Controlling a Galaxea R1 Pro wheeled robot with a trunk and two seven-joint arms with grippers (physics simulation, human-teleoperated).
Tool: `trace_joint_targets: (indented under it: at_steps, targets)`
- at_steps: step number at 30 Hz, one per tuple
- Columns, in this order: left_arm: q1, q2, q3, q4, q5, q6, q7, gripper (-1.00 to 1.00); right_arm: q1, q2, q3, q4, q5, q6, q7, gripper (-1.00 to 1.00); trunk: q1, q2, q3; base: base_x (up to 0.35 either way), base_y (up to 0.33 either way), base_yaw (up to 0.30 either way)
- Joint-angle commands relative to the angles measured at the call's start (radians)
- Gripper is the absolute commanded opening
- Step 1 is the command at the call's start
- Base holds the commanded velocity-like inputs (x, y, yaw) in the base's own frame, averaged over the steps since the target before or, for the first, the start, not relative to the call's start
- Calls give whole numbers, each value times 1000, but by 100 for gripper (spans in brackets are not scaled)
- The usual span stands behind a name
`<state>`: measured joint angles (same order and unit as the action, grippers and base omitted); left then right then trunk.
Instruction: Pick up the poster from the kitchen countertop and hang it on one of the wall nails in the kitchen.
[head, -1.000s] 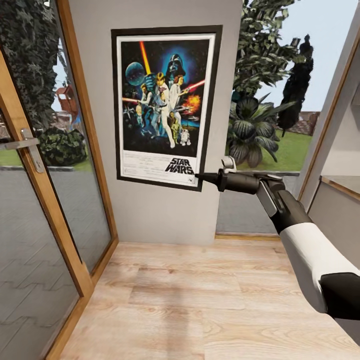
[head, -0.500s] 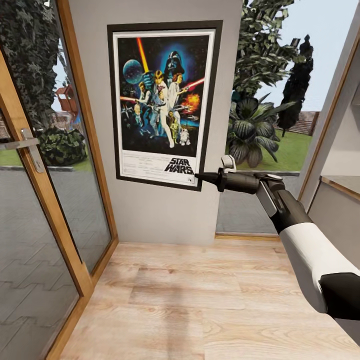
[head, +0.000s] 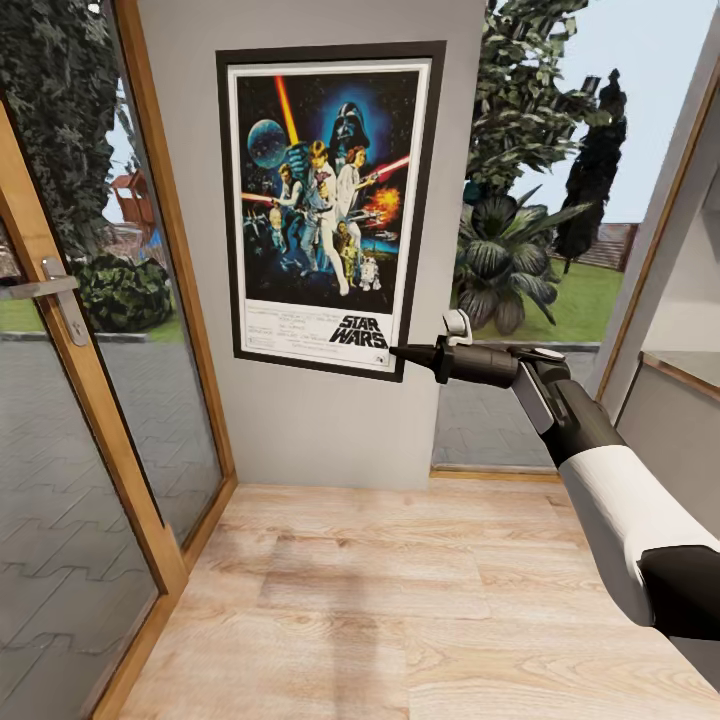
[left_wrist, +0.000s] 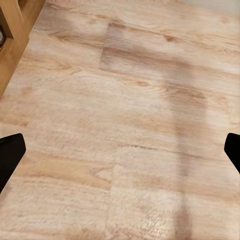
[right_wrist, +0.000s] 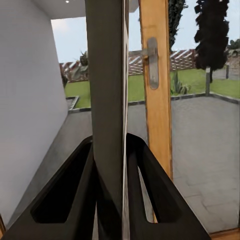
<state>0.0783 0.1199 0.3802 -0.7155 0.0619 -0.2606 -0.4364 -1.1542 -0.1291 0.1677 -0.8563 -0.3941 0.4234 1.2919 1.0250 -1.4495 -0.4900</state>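
From the head camera, my right gripper (head: 400, 352) pinches the poster (head: 325, 210) at its lower corner; its long axis rises straight above the pincer, in the air in front of the wall (head: 330, 420). Right wrist: fingers (right_wrist: 150, 190) clamped on the poster's edge. Left wrist: left pincer's fingertips (left_wrist: 10, 155) spread, floor (left_wrist: 120, 125) ahead.

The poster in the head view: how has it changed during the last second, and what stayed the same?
The poster, clamped at its lower right corner by the right gripper, swung from a slight tilt to hang more upright in front of the grey wall, its top edge rising a little. The right gripper kept its grip and place. The glass door and the wooden floor did not change.
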Motion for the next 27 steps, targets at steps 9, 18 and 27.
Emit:
trace_joint_targets:
  at_steps: [9, 18, 27]
  targets:
    - [0, 0, 2, -1, 7, 1, -8, 100, -1, -1, 3, 0, -11, 13, 0, -100, 0, -1, -1, 106, 0, 0]
    - [0, 0, 2, -1, 7, 1, -7, 100, -1, 0, 3, -1, -11, 14, 0, -100, 0, -1, -1, 328, 0, 0]
    - [0, 0, 2, -2, 7, 1, -7, 100, -1, 1, 3, -1, -11, 14, 0, -100, 0, -1, -1, 334, 0, 0]
